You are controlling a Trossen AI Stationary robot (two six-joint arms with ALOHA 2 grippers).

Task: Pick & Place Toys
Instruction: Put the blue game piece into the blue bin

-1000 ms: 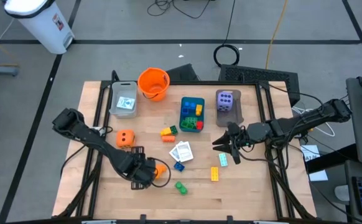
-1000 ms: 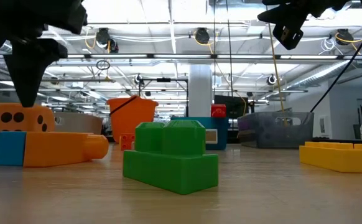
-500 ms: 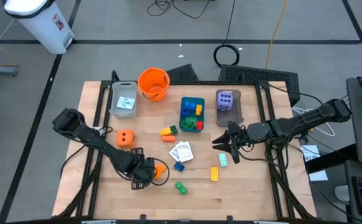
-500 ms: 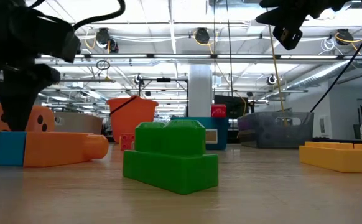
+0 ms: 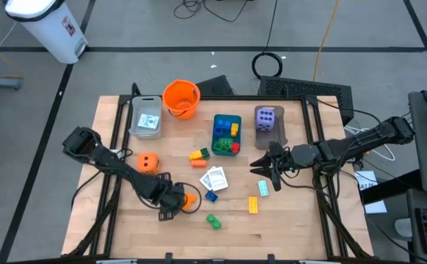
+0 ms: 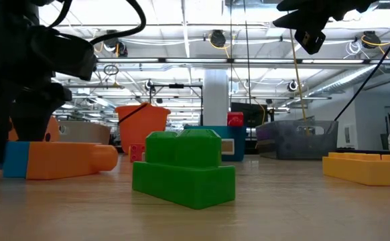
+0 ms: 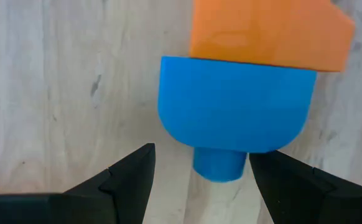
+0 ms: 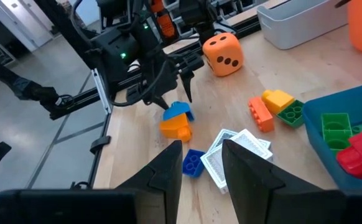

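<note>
An orange toy with a blue end (image 5: pixel 188 199) lies on its side on the table at the near left. It also shows in the low view (image 6: pixel 57 161) and the left wrist view (image 7: pixel 237 102). My left gripper (image 7: pixel 203 180) points down, low over that blue end, and is open. Its fingers stand on either side of the blue peg (image 7: pixel 218 167), apart from it. My right gripper (image 5: pixel 261 167) hangs in the air over the table's right half. It is open by a narrow gap (image 8: pixel 203 168) and holds nothing. To its left lie white cards (image 5: pixel 215 178).
A green brick (image 5: pixel 213 221), a yellow brick (image 5: pixel 253 204), a teal brick (image 5: pixel 263 188) and a blue brick (image 5: pixel 210 196) lie loose near the front. An orange die (image 5: pixel 148 163) sits at the left. At the back are a purple die (image 5: pixel 266 119), a blue tray's rim (image 5: pixel 216 133) and an orange bucket (image 5: pixel 181 99).
My left gripper has come down beside the orange-and-blue toy, its open fingers now low at the blue end. The toy has stayed where it was.
</note>
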